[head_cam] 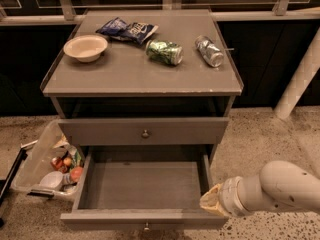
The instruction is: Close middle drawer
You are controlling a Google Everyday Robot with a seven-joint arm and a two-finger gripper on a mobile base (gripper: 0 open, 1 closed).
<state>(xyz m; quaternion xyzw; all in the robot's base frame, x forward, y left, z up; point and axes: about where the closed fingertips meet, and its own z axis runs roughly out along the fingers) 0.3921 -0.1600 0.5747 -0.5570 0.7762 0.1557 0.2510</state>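
middle drawer (145, 186): open, lower centre; front fully in view just above bottom edge
end effector (212, 203): lower right, by drawer's corner; shut

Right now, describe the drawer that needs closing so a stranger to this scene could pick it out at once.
Find the grey cabinet with cans and a bowl on top. Below its knobbed top drawer sits the middle drawer, with the claw at its right front corner. Unlike the drawer above, it is pulled far out, showing an empty box.

The gripper (212, 204) sits at the right front corner of the pulled-out middle drawer (142, 184), beneath the top drawer (115, 131).
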